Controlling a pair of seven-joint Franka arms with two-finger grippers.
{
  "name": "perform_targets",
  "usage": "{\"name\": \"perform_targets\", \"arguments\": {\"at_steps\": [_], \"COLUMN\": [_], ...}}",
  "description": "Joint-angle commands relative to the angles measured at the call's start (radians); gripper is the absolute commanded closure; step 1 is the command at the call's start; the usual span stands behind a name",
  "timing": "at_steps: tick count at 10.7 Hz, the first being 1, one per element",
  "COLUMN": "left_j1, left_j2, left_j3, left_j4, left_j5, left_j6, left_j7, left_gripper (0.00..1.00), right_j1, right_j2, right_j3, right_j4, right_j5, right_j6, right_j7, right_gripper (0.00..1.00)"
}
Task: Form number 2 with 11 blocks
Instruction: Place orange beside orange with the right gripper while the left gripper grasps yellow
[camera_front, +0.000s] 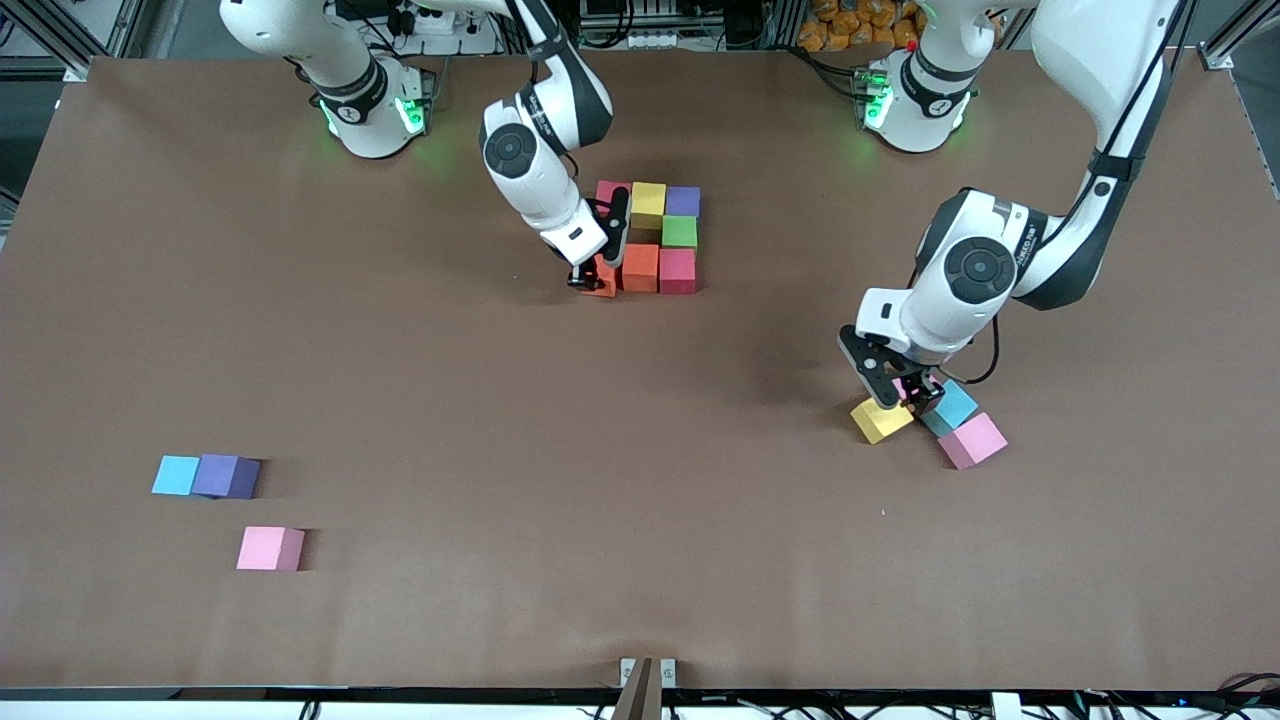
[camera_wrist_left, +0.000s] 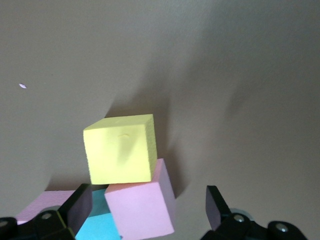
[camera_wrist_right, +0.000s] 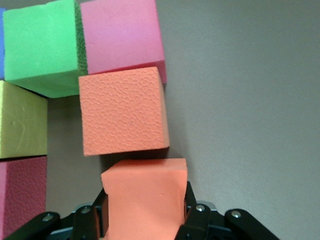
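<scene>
Loose pink block (camera_front: 270, 548): nearest the front camera, toward the right arm's end of the table, alone.
Light blue and purple pair (camera_front: 205, 476): just farther from the camera than that pink block, at its 11 o'clock in the front view, the two cubes touching.
Left gripper (camera_front: 897, 388): you have it low over a cluster toward the left arm's end, fingers spread wide and holding nothing.
Cluster under it: yellow block (camera_front: 880, 421), second pink block (camera_front: 972, 440), a light blue block (camera_front: 951, 406); in the left wrist view a third pink cube (camera_wrist_left: 141, 206) sits between the spread fingers, touching the yellow one.
Number 2 (camera_front: 655, 236): partly built, mid-table near the bases. You see red, yellow and purple in the row nearest the bases, green under purple, then orange and red in the row nearest the camera.
Right gripper (camera_front: 598, 272): at 9 o'clock of that nearest row's orange block (camera_wrist_right: 122, 112), pinching another orange block (camera_wrist_right: 145, 197) that sits just beside it.
</scene>
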Motion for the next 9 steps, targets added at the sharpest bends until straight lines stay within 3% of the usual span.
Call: {"name": "perform_targets", "arguments": {"at_steps": [1,6,8,9], "left_j1": [0.007,0.018,0.02,0.021], "left_j2": [0.014,0.056,0.059,0.072], "left_j3": [0.001,0.013,0.014,0.025], "left_j4": [0.013,0.011,0.014,0.019], "left_j5": [0.036,0.025,0.026,0.028], "left_j6": [0.022,0.103,0.109,0.126], "left_j7": [0.015,0.017,0.017,0.017], "left_gripper": [0.0,0.0,0.0,0.0], "right_j1": [0.044,0.059,0.059,0.061], "right_j2": [0.016,0.031,0.033,0.033], "right_j3": [-0.005,-0.004,-0.004,-0.004], "right_j4": [-0.015,-0.009,-0.006,-0.004], "right_j5": [0.058,0.09,0.125,0.125], "right_j6": [0.063,0.067,0.064,0.061], "right_j7": [-0.002,-0.001,0.016,0.018], "right_gripper": [0.94,0.91,0.0,0.0]}}
